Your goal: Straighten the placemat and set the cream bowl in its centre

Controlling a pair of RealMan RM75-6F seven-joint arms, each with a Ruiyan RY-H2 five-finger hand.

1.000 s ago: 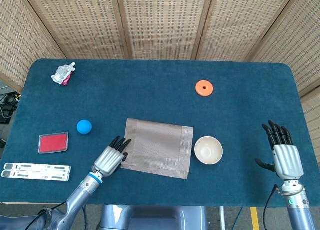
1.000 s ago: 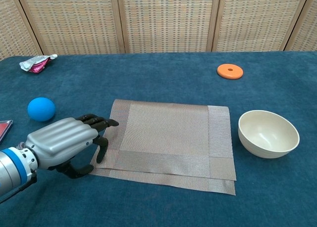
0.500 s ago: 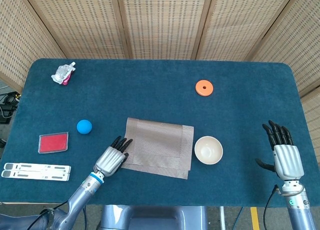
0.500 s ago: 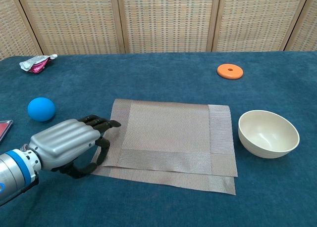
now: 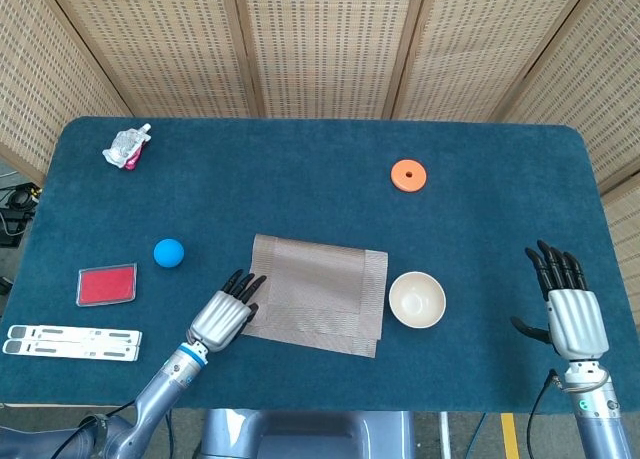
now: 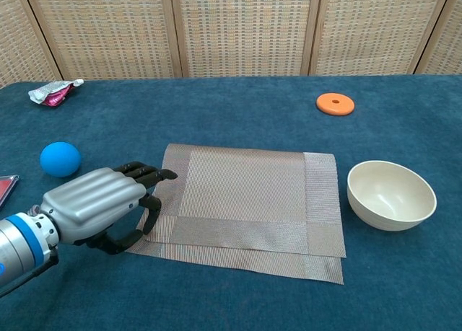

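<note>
We work at a desk [image 5: 320,179] covered in deep blue felt, with woven wicker screens [image 5: 320,39] standing behind it.

The placemat [image 6: 249,208] is a brownish woven rectangle, folded over on itself so that a lower layer peeks out along its near edge, and it lies slightly askew. The cream bowl [image 6: 391,195] stands upright just beside the mat's far edge from our left fingers, apart from the mat, its inside plain and pale.

Our left hand [image 6: 97,205] rests at the mat's edge, its dark fingers [image 6: 148,174] lying over that edge with the thumb curled under; whether the mat is truly pinched we cannot tell. Our right hand [image 5: 572,314] is held well beyond the bowl, fingers [image 5: 555,267] spread and holding nothing.

Beyond our left fingers lie a blue ball [image 6: 60,159], a red card [image 5: 107,284], a white rack [image 5: 70,342], a crumpled wrapper [image 6: 52,92] and, farther off, an orange disc [image 6: 335,104].
</note>
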